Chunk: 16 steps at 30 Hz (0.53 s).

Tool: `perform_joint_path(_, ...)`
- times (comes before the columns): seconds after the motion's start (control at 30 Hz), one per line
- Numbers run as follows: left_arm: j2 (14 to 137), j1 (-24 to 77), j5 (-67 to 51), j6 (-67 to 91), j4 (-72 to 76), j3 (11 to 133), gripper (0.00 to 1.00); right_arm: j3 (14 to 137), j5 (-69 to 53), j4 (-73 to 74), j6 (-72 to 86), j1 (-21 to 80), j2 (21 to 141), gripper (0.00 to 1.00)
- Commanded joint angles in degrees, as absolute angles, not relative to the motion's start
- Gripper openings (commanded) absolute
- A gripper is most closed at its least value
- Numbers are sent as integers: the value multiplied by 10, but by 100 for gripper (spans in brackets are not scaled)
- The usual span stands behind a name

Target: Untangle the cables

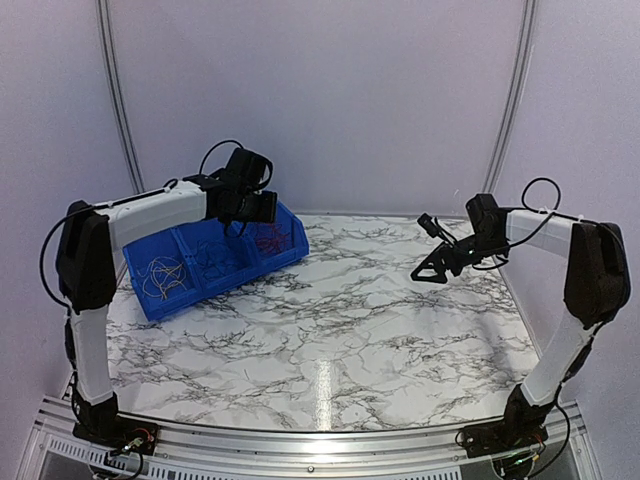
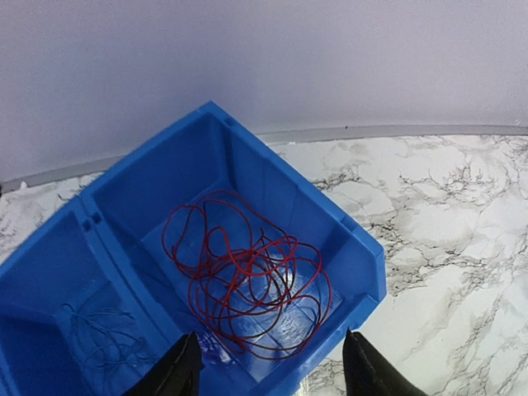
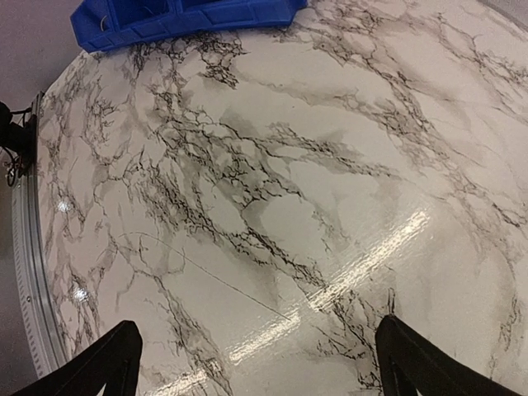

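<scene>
Left gripper (image 2: 268,365) hangs, jaws spread, over the red cables (image 2: 247,285) — likely feather-light, floppy loops in the blue bin (image 2: 247,157) at ten o'clock; I'd pinch an outer loop. Right gripper (image 3: 260,355) gapes, empty.

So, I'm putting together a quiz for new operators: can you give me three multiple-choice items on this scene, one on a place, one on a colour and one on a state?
1. Where on the table does the blue bin stand?
A. far left
B. centre
C. near right

2. What colour are the cables below the left hand?
A. green
B. red
C. white

3. How is the right hand?
A. shut on a cable
B. shut on the bin
C. open, empty

Key:
1 A: the top view shows it at the back left.
2 B: the left wrist view shows red loops.
3 C: it stands wide open over bare table.
</scene>
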State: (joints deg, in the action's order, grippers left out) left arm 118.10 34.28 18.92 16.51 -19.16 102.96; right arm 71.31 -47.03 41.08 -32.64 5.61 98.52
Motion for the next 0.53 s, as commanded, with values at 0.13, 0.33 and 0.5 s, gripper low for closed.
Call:
perform_joint_path(0.13,1007,343,197,95,-200,935,98,711,-390,338,-300,60,879,99)
perform_joint_path(0.33,897,349,171,61,-200,873,99,695,-277,205,-221,58,761,99)
perform_joint_path(0.5,817,362,138,55,-180,806,99,639,-199,83,-121,60,685,99)
